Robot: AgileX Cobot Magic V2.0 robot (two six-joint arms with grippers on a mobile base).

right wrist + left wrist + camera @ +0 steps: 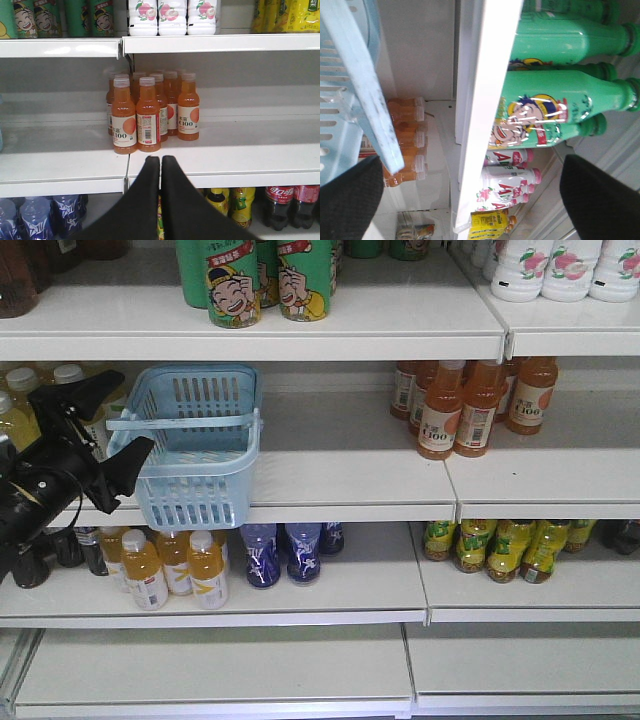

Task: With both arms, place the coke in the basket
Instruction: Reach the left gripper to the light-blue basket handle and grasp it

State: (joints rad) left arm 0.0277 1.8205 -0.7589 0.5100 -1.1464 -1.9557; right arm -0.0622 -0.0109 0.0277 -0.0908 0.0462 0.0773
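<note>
the basket [200, 490] sits on the left part of the middle shelf [340, 485], open side up, with its near end jutting out over the shelf's front lip. its blue handle [180, 420] lies across the top, roughly level. the left gripper [135, 412] hangs at the basket's left side with its jaws spread wide, one finger up near the rim corner and the other low against the left wall; whether either finger touches the plastic i cannot tell. in the left wrist view the slotted wall and rim of the basket run down toward one black finger, and the wide gap between the two fingers holds nothing, showing the upper shelf's edge and the green cartoon bottles [555, 100] beyond. the right gripper [160, 159] is well off to the right, its two fingers pressed together with nothing between them. it points at a cluster of orange juice bottles [148, 117] standing on the same middle shelf. white peach bottles [172, 15] stand on the shelf above them, and dark cola bottles [280, 202] with red labels on the shelf below. under the basket stand yellow drink bottles [170, 565] and purple bottles [285, 552]. where the coke is i cannot tell from these views.
</note>
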